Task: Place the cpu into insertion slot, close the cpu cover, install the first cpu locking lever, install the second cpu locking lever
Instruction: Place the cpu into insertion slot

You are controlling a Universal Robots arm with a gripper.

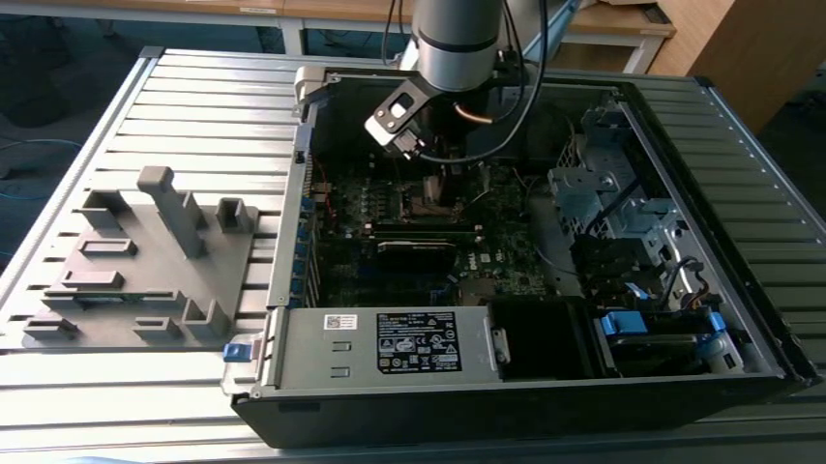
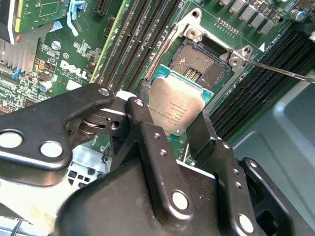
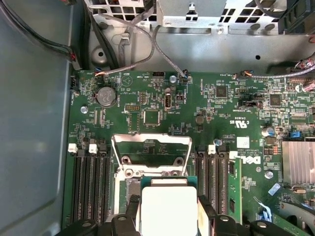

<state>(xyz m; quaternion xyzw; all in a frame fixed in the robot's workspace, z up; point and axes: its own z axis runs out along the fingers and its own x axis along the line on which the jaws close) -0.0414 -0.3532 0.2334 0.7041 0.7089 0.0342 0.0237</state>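
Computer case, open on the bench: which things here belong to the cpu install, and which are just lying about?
Job: cpu, gripped by the end effector; insertion slot; cpu cover, raised open.
Lying about: grey moulded rack at the exterior view's left; power supply box; coin battery.

Silvery cpu [image 2: 179, 110], black fingers [image 2: 147, 137], green motherboard [image 3: 197, 103], grey ribbed table [image 1: 193, 106]

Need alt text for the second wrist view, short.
The claw grips the cpu by two opposite edges, silvery face showing, with the uncovered insertion slot just beyond it on the green motherboard. Dark memory slots flank that slot.
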